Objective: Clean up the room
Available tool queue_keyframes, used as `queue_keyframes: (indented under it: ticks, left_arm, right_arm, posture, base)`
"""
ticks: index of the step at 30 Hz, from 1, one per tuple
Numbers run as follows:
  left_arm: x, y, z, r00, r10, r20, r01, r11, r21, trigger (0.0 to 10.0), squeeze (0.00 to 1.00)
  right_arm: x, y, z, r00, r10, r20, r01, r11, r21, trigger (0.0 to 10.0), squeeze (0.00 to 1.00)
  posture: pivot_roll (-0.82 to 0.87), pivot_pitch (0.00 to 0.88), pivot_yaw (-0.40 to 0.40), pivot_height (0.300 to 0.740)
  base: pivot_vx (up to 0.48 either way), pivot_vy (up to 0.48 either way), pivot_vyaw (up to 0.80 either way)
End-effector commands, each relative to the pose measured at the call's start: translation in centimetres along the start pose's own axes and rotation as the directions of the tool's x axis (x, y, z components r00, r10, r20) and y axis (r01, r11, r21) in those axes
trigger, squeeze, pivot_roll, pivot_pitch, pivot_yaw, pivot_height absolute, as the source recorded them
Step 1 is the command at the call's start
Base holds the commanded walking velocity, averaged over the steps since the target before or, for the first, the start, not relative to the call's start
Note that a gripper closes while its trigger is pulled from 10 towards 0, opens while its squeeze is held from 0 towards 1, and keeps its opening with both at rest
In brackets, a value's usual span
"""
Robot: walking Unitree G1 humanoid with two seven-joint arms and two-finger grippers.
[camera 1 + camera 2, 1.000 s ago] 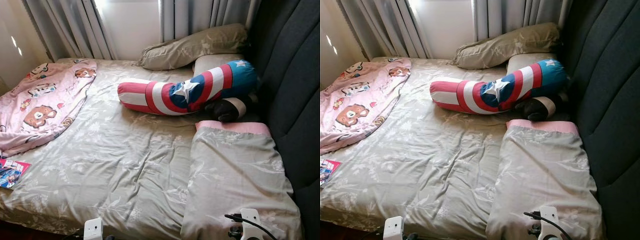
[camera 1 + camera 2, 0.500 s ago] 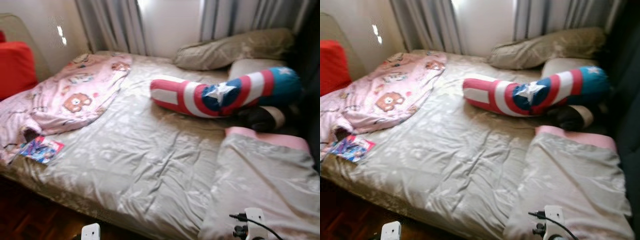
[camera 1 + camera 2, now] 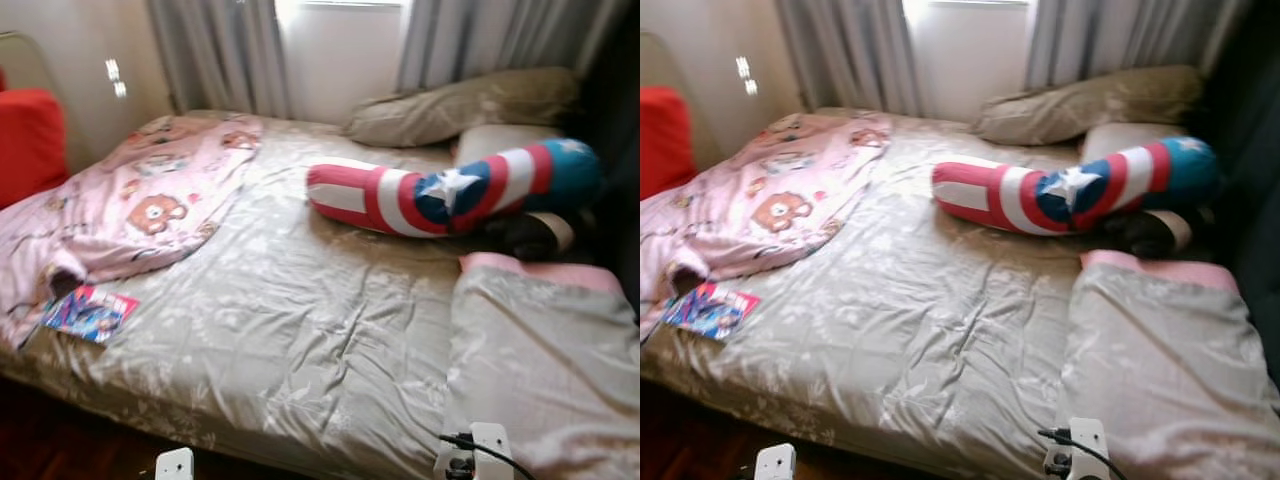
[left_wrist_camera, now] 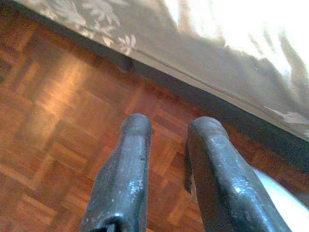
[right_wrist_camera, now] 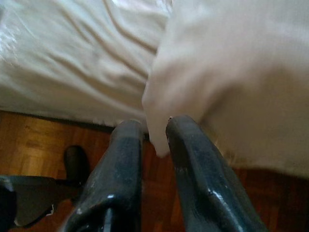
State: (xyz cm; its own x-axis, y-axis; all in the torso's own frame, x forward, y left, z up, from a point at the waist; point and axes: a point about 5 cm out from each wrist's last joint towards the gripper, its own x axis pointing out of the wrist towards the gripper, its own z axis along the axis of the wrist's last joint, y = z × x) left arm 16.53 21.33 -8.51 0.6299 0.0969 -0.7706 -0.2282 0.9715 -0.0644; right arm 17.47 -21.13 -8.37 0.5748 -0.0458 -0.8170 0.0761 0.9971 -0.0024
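Note:
A pink blanket with bear prints (image 3: 120,205) lies crumpled over the bed's left side. A colourful comic book (image 3: 92,312) rests on the sheet by its lower edge. Across the back of the bed lies a red, white and blue star bolster (image 3: 450,195), with a black and white soft toy (image 3: 535,235) tucked under its right end. My left gripper (image 4: 169,125) hangs open over the parquet floor (image 4: 53,116) beside the bed's edge. My right gripper (image 5: 153,126) is open and holds nothing, just below an overhanging corner of pale bedding (image 5: 231,77).
The bed (image 3: 300,330) has a grey-green floral sheet. A folded cover with a pink hem (image 3: 545,340) lies at the front right. Two pillows (image 3: 460,100) lean at the back by the curtains (image 3: 215,50). A red cushion (image 3: 25,140) stands at the left, a dark headboard (image 3: 1255,150) on the right.
The camera has swung left and pulled back, so the red cushion and the dark floor now show. Nothing on the bed has moved.

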Motion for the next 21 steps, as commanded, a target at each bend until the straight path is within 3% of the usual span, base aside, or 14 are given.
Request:
queue_keyframes:
  ticks: [1,8,21]
  left_arm:
    - [-0.07,-0.04,-0.31,1.0,-0.006,-0.012,0.006,1.0,0.006,10.0,0.0]
    - [-0.06,0.04,-0.24,1.0,-0.006,-0.01,0.007,1.0,0.009,10.0,0.0]
    - [-0.09,0.2,-0.21,1.0,-0.007,-0.009,0.007,1.0,0.011,10.0,0.0]
  right_arm:
    - [-0.09,-0.26,-0.36,1.0,-0.013,-0.011,0.013,1.0,0.0,10.0,0.0]
    - [-0.18,-1.03,-0.15,0.999,-0.033,0.002,0.032,0.998,0.062,10.0,0.0]
    - [-0.06,-1.02,0.43,0.999,-0.032,0.011,0.032,0.998,0.051,10.0,0.0]
  posture:
    - [-0.02,0.0,0.048,0.74]
    - [-0.01,0.0,0.052,0.74]
    - [-0.01,0.0,0.052,0.74]
  base:
    - [0.0,0.48,0.0]
    - [0.0,0.48,0.0]
    - [0.0,0.48,0.0]
